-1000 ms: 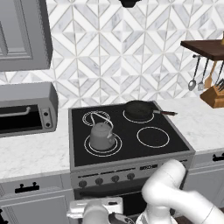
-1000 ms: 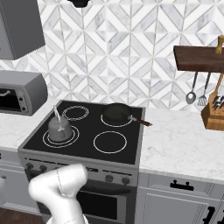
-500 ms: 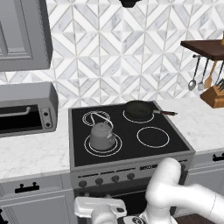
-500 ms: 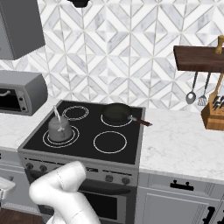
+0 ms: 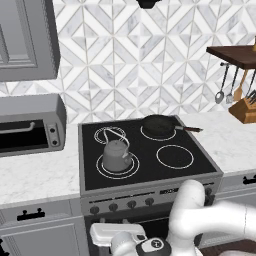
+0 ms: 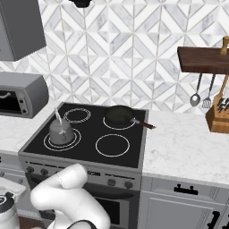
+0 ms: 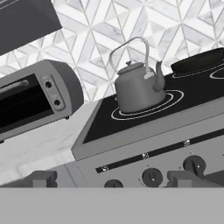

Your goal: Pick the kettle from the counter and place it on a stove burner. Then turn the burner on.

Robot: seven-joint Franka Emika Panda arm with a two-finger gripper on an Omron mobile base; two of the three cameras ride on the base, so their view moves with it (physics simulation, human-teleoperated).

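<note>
The dull-grey kettle [image 5: 116, 155] [image 6: 60, 131] [image 7: 136, 89] stands upright on the front-left stove burner [image 5: 120, 173] [image 6: 72, 142] [image 7: 173, 98], the largest double white ring on the black glass. Its wire handle is raised and, in the hand view, its spout points right. My gripper [image 7: 113, 180] is low in front of the stove's front panel, open, its fingertips [image 7: 41, 178] wide apart with nothing between them. It faces the row of knobs [image 7: 152, 176] [image 5: 131, 204]. The hand [image 5: 116, 233] sits below the knob panel. White marble counter [image 5: 35, 175] [image 6: 188, 143] flanks the stove.
A black frying pan [image 5: 159, 125] [image 6: 119, 115] sits on the back-right burner. A grey toaster oven [image 5: 27, 125] [image 7: 35, 98] stands on the left counter. At the right are a wooden knife block [image 6: 219, 117] and utensils [image 6: 195, 96] hanging under a shelf.
The arm has shifted slightly and the hand has edged up toward the knob panel. The kettle and pan have not moved.
</note>
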